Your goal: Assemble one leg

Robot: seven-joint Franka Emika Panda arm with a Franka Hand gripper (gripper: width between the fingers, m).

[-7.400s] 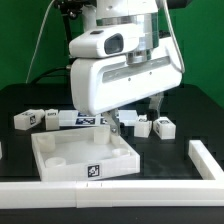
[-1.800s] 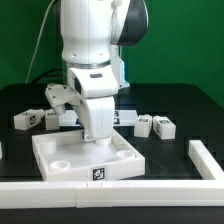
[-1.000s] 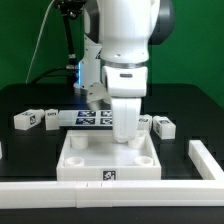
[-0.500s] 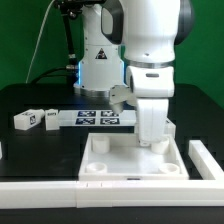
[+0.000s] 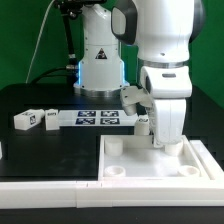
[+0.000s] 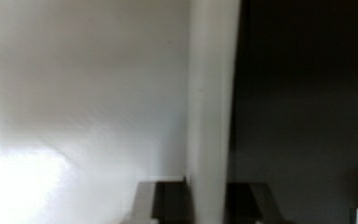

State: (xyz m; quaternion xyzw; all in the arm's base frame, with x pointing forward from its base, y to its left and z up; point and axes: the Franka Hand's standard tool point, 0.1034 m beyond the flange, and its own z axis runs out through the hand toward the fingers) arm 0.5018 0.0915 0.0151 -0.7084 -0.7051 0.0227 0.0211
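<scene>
A: Exterior view: the arm stands over the far rim of the tray point(image 5: 150, 165), which lies at the exterior view's right, against the bar point(image 5: 60, 184) in front and the rail point(image 5: 212, 160) beside it. Where are the legs?

B: Two legs lie on the worktop point(image 5: 30, 150) at the exterior view's left, well apart from the tray, by the marker board point(image 5: 98, 120). Another small white piece point(image 5: 144, 123) peeps out just behind the arm.

A: And the jaws?

B: The gripper point(image 5: 160, 143) reaches down at the tray's rim. The wrist view shows a thin white wall point(image 6: 215, 100) running between the dark fingers point(image 6: 163, 202), so the jaws appear clamped on that rim.

A: How should the step be done well?

B: Probably: seat the tray squarely into the corner, release straight up without dragging it, then fetch a leg for a socket point(image 5: 114, 172).

A: Any writing?

B: None legible; only black-and-white tags on the legs and board.
</scene>
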